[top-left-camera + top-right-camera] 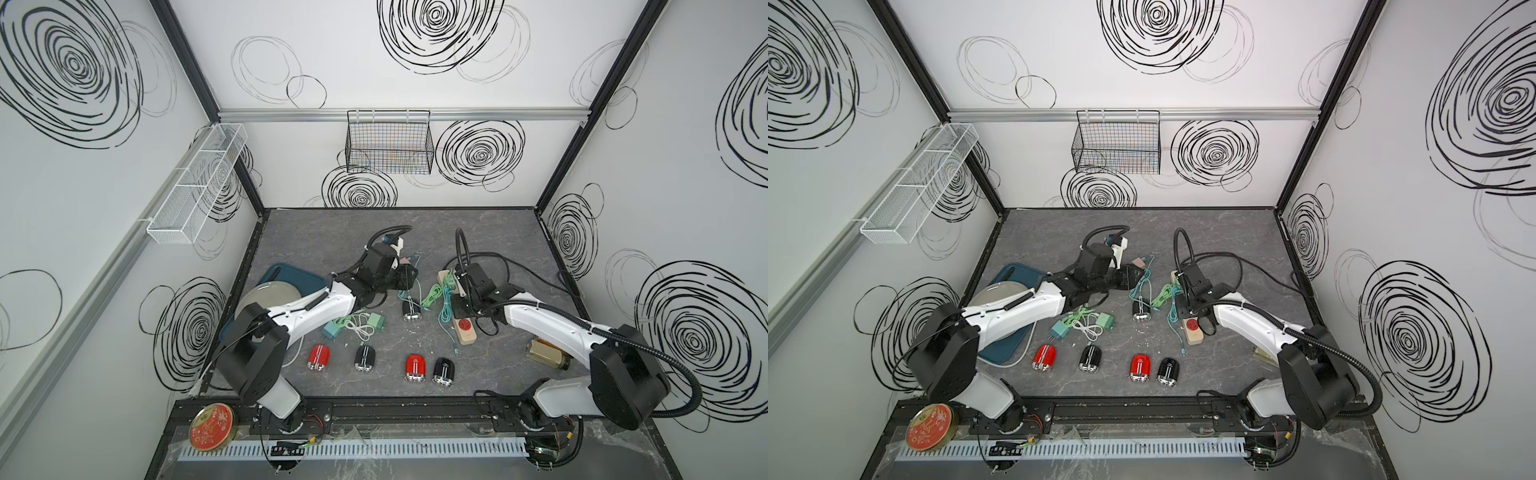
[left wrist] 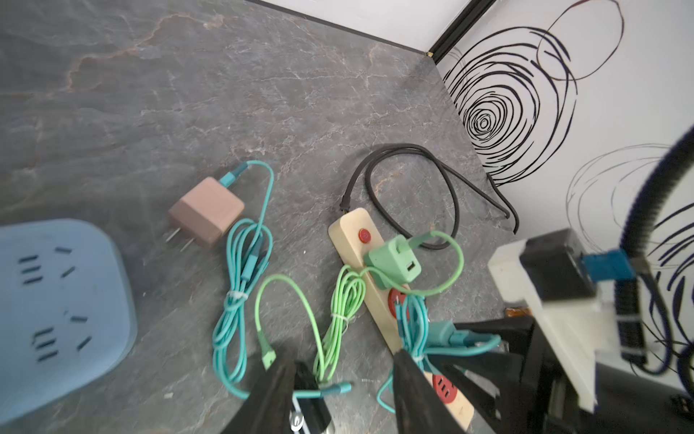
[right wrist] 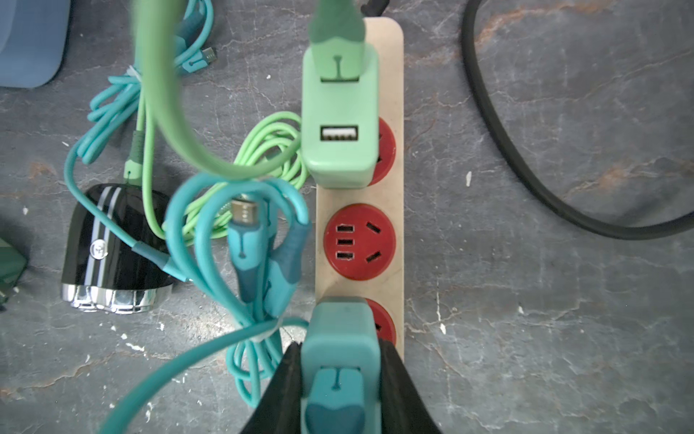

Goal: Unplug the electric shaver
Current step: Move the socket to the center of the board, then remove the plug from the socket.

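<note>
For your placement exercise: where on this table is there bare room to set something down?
Free: the far strip of table beyond the cable bundles, and the near patch between the shaver row and the jar. Crowded: the middle, around the power strip.

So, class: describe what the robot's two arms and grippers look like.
The left arm and right arm have white shells with black joints. A ribbed black hose loops along each. The left gripper and right gripper are matte black and tapered.
</note>
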`<act>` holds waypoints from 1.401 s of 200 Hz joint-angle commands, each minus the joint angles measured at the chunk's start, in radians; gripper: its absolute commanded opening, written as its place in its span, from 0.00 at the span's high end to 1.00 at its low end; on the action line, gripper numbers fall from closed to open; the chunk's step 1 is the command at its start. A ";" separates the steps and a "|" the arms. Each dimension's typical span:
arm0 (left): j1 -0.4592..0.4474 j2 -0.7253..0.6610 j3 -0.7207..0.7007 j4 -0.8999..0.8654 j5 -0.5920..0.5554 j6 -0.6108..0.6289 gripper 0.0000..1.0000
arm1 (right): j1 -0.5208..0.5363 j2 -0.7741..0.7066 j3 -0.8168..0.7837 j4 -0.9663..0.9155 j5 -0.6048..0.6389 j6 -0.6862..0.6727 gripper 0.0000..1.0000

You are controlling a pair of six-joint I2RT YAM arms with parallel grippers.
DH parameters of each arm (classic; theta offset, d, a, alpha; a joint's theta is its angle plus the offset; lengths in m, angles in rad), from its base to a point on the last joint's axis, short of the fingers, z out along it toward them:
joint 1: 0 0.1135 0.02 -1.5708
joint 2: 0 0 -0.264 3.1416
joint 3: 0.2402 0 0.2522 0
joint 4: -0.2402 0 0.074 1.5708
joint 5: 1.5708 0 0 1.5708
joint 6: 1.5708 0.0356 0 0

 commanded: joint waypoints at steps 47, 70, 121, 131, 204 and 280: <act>-0.022 0.425 0.452 -0.250 0.195 0.123 0.61 | 0.029 -0.030 -0.038 0.047 -0.011 0.019 0.81; -0.043 0.516 0.565 -0.306 0.181 0.151 0.54 | 0.029 -0.035 -0.037 0.044 -0.011 0.019 0.81; -0.061 0.653 0.742 -0.368 0.172 0.140 0.58 | 0.031 -0.041 -0.045 0.044 -0.008 0.026 0.82; -0.066 0.683 0.779 -0.398 0.158 0.144 0.59 | 0.033 -0.044 -0.046 0.044 -0.005 0.026 0.82; -0.095 0.798 0.892 -0.507 -0.038 0.145 0.60 | 0.035 -0.053 -0.035 0.034 0.000 0.029 0.82; -0.139 0.869 0.940 -0.581 -0.145 0.203 0.61 | 0.038 -0.055 -0.043 0.036 0.003 0.035 0.82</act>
